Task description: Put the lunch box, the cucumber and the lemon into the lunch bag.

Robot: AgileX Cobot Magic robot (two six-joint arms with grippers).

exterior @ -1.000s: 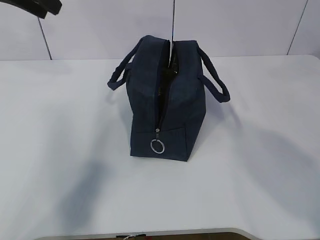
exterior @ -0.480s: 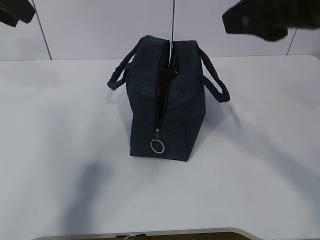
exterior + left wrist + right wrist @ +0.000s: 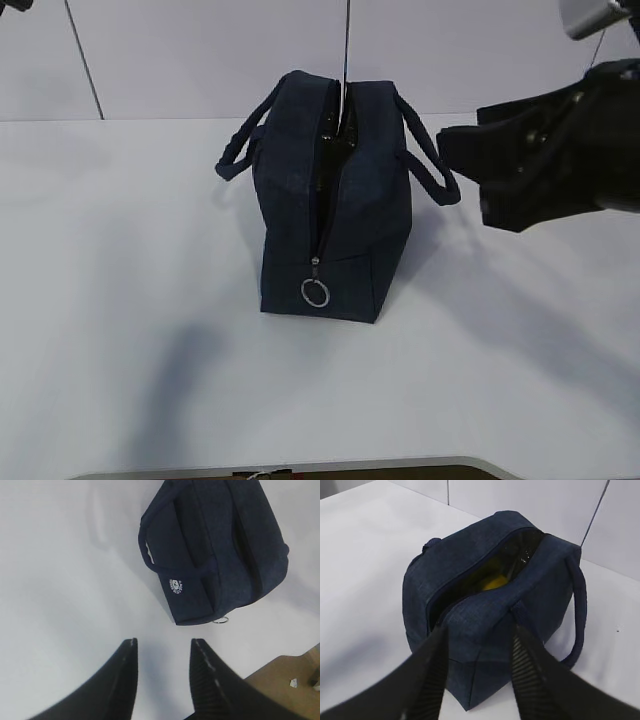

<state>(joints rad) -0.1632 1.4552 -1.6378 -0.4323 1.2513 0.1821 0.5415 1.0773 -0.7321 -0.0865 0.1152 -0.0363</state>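
White table (image 3: 120, 300), pale wall behind. One lunch bag (image 3: 335, 200) mid-table, two handles, zip partly undone, one ring pull (image 3: 315, 293). One lemon (image 3: 495, 582) visible inside. Left gripper (image 3: 162, 652) and right gripper (image 3: 477, 640) both agape, empty, above the table.

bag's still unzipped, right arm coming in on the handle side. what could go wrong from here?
1. The right gripper is open, empty and close to the lunch bag's handle; it could snag the loop and tip the upright bag.
2. Something yellow, probably the lemon, shows through the open zipper; a tip could spill it.
3. Lunch box and cucumber aren't visible, so full packing is unconfirmed.
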